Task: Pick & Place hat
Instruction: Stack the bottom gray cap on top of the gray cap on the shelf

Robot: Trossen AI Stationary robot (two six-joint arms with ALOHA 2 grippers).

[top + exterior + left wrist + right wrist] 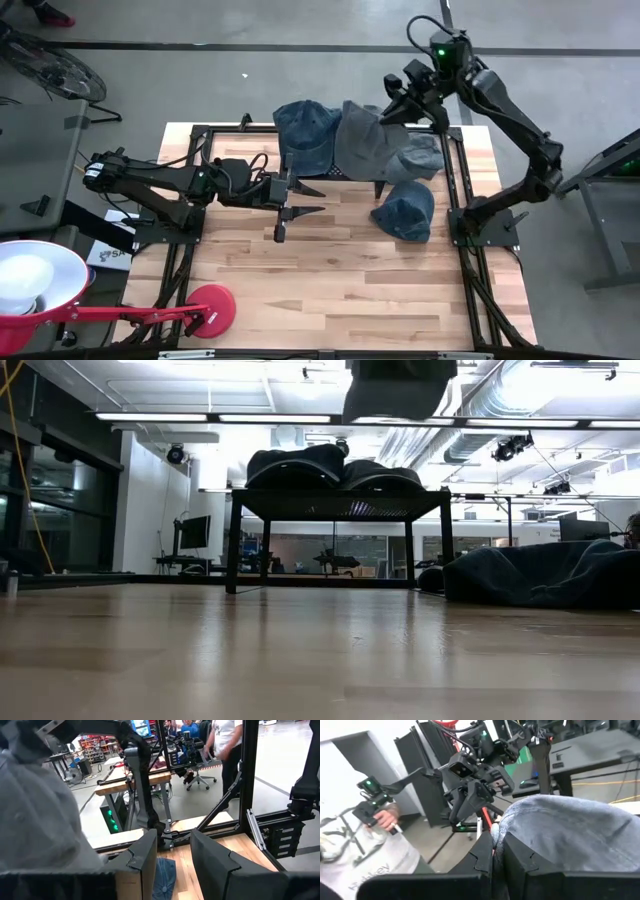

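The scene was lit evenly from overhead. In the low view, long ceiling light strips [300, 418] at twelve o'clock were blown out to white, and their glare was mirrored as a pale sheen on the wooden table [300, 650]. The nearest boards at six o'clock were blurred. The stand [335, 510] and dark hats [545, 575] were reduced to near silhouettes. From above, only soft, short shadows were cast. In the left wrist view, a grey hat [35, 815] at nine o'clock was left out of focus.
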